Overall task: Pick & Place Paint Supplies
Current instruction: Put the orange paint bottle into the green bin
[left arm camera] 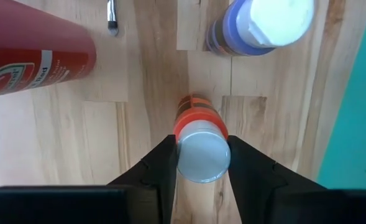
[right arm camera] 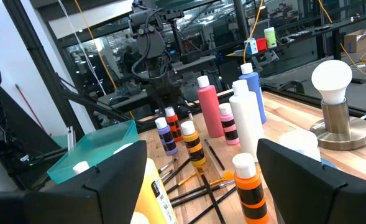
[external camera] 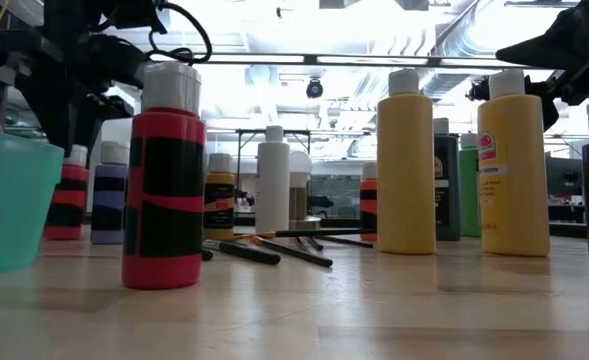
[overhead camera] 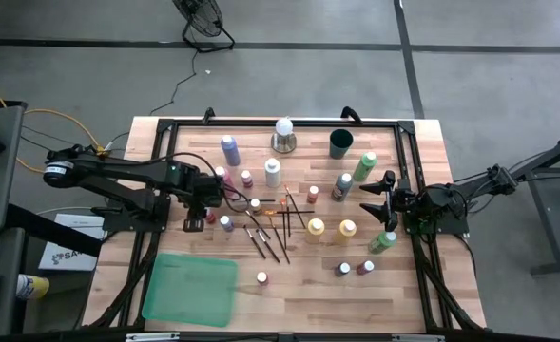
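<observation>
Much of the bench [overhead camera: 422, 285] clutter is hard to read: from above, the left claw [overhead camera: 196, 211] hides the small red bottle [left arm camera: 199, 124] it works on, and the low view cuts off both claws at the top edge. The left wrist view settles it: the dark fingers [left arm camera: 161, 168] stand on either side of the red bottle's pale cap [left arm camera: 201, 155], grasping it, with a purple bottle [left arm camera: 257, 25] at 1 o'clock from it and a large red bottle [left arm camera: 33, 50] at 10 o'clock whose label print is cut off and unreadable. In the low view the yellow bottles [external camera: 406, 170] carry labels too small to read. The green tray [overhead camera: 192, 287] lies at 6 o'clock of the left claw, and one pale-capped item shows in front of it in the right wrist view. Thin brushes [overhead camera: 278, 228] lie scattered at the bench's centre, at 3 o'clock from the left claw. The right claw [overhead camera: 379, 195] hovers released, fingers wide apart, near the bench's 3 o'clock edge beside a green bottle [overhead camera: 365, 166].
</observation>
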Controlling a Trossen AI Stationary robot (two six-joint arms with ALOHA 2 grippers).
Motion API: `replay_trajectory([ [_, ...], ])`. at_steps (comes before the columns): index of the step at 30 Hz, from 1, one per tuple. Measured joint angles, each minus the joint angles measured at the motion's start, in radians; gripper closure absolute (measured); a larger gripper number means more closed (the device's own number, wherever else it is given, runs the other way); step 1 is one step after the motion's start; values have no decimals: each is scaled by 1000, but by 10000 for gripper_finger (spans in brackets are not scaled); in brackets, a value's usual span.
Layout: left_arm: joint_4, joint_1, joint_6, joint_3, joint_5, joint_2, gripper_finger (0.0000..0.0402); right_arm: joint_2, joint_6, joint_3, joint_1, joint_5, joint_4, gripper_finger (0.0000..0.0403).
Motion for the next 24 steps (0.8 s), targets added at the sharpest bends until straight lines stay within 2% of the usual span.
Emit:
replay_trajectory([
  [6,-110,-1,1,102,0,-30,284,0,0,0,0,0,0,104],
  [11,-263,-68,16,239,13,-40,284,0,0,0,0,0,0,104],
  [17,-319,-236,-11,352,20,-39,284,0,0,0,0,0,0,104],
  [24,-269,-486,-150,363,25,-30,284,0,0,0,0,0,0,104],
])
